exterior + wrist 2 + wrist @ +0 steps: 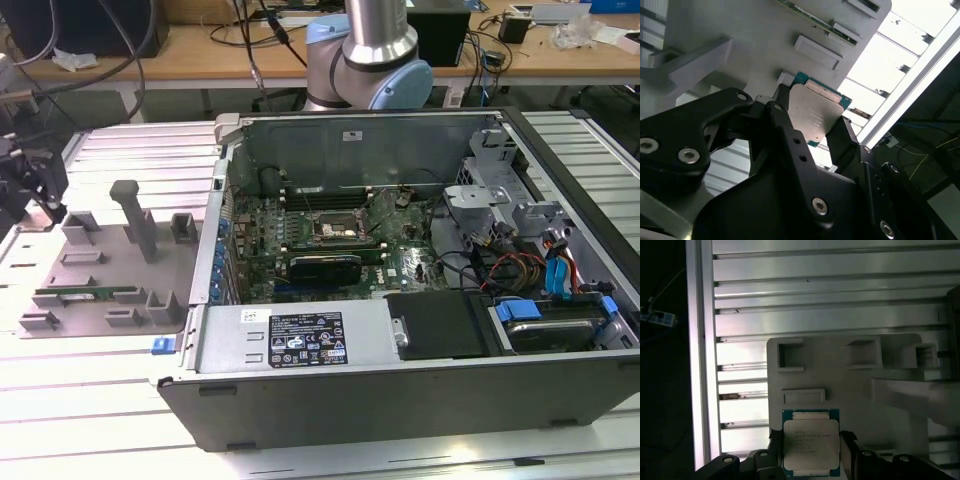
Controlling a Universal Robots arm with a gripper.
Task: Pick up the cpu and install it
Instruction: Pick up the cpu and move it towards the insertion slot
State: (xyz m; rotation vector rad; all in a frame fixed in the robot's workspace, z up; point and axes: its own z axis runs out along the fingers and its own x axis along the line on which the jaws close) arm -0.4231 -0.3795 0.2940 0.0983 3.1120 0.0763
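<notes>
Electronics lab: opened computer case (300,340), cable-strewn workbench (200,55).

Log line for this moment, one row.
gripper: shut on cpu | cpu: gripped by two edges, over grey tray | tray: at the exterior view's left of open case | install: not done

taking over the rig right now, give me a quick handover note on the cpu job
Tool: shut on the cpu, fingers on two opposite edges.
Where: over the grey parts tray at the exterior view's left; lifted clear.
Done: cpu grasped.
Left: the install; the cpu is not yet in the motherboard socket inside the open computer case.
</notes>
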